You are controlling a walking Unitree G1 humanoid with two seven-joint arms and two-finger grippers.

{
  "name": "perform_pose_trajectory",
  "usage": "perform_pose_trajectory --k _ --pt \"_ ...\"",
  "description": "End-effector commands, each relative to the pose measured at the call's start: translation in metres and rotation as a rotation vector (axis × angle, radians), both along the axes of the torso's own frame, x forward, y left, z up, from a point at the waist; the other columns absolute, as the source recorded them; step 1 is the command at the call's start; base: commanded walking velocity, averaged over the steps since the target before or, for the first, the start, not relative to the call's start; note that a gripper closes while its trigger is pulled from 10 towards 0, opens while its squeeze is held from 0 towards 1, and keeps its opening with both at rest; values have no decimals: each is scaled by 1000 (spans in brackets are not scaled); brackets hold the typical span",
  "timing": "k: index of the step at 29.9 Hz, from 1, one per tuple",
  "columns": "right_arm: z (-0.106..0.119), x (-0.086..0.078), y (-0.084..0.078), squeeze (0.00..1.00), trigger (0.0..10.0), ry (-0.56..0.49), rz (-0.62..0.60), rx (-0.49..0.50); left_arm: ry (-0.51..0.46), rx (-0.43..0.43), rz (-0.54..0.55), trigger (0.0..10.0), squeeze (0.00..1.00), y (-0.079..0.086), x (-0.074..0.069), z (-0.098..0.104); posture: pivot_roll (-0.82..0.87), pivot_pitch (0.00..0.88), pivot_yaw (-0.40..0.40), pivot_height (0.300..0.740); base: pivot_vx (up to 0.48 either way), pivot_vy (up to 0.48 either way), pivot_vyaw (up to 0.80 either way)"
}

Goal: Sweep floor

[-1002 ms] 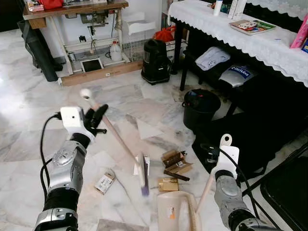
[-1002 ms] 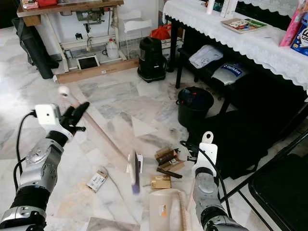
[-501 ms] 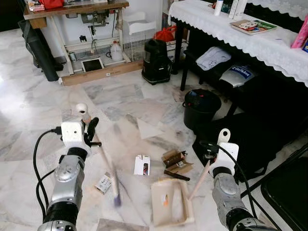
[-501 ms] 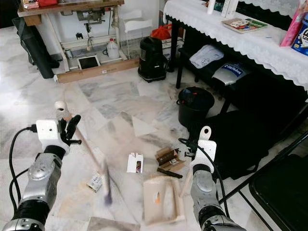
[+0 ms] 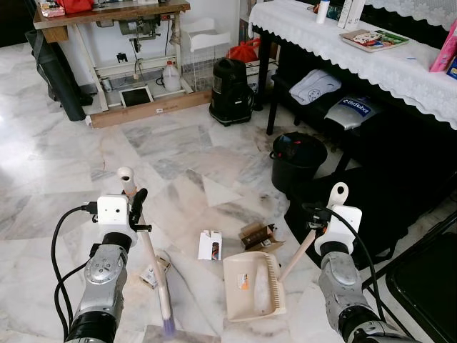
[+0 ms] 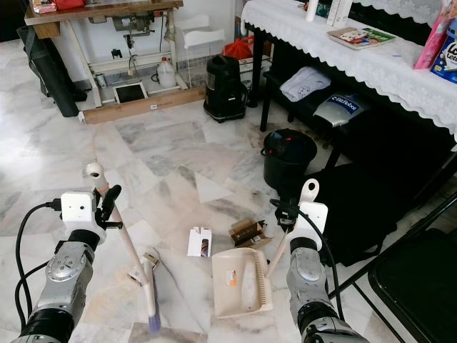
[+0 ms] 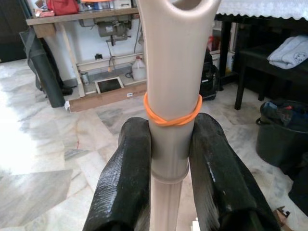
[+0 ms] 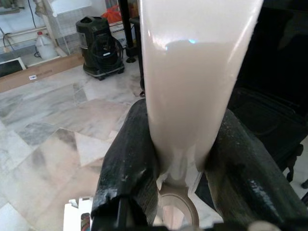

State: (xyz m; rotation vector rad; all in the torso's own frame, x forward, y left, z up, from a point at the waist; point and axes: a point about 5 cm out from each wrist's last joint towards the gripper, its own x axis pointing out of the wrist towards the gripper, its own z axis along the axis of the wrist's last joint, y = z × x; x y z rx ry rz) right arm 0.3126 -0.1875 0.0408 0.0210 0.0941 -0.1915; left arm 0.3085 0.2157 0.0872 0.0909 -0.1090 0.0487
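My left gripper [image 5: 136, 206] is shut on the beige broom handle [image 7: 172, 96], just below an orange rubber band [image 7: 172, 109]. The broom slants down to its purple-bristled head [image 5: 166, 318] on the marble floor near my left side. My right gripper [image 5: 319, 230] is shut on the cream dustpan handle [image 8: 190, 82]. The dustpan [image 5: 251, 286] is held up off the floor in front of me. A white carton [image 5: 211, 245] and a brown cardboard box [image 5: 257, 234] lie just beyond the pan. A small packet [image 5: 153, 272] rests beside the broom shaft.
A black bucket [image 5: 298, 161] stands to the right under a table with a white lace cloth [image 5: 357, 50]. A black appliance [image 5: 230, 91] and a wooden plank [image 5: 150, 108] lie farther back by a work table [image 5: 107, 14]. A dark chair [image 5: 428, 286] is at the near right.
The broom head swung from beside the white carton leftward and nearer, to beside the small packet. The dustpan moved forward over the spot where flat brown scraps lay.
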Motion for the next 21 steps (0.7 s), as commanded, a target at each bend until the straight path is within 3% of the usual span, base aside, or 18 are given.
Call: perform_pose_trajectory --k 1,21 --pt "16 9 2 0 10000 -85 24 -11 -62 6 2 10000 0 0 1 10 94 0 -10 740 0 0 800" --pt "15 9 4 0 10000 -79 41 -22 -72 46 -27 10000 0 -11 6 13 88 0 -5 740 0 0 800"
